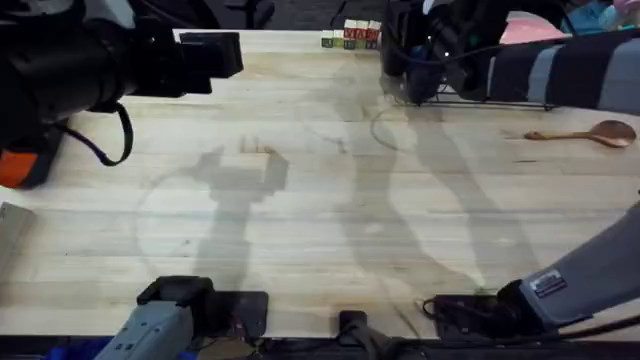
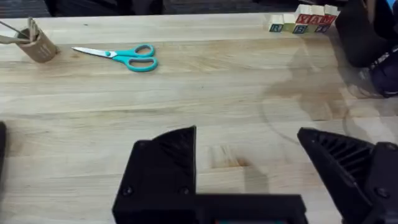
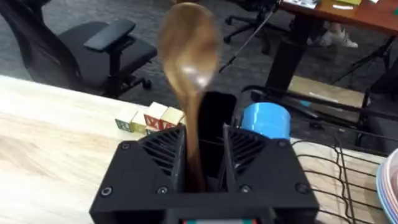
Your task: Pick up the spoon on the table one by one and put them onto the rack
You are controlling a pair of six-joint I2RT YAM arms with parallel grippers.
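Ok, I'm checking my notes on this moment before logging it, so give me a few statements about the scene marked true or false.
1. The right gripper is shut on a wooden spoon. True.
2. A second spoon lies on the table. True.
3. The left gripper holds the scissors. False: its fingers are open and hold nothing; the scissors lie on the table, apart from it.
4. The held spoon already rests on the rack. False: it is upright in the gripper, bowl up, beside the rack.
5. Lettered blocks sit at the table's far edge. True.
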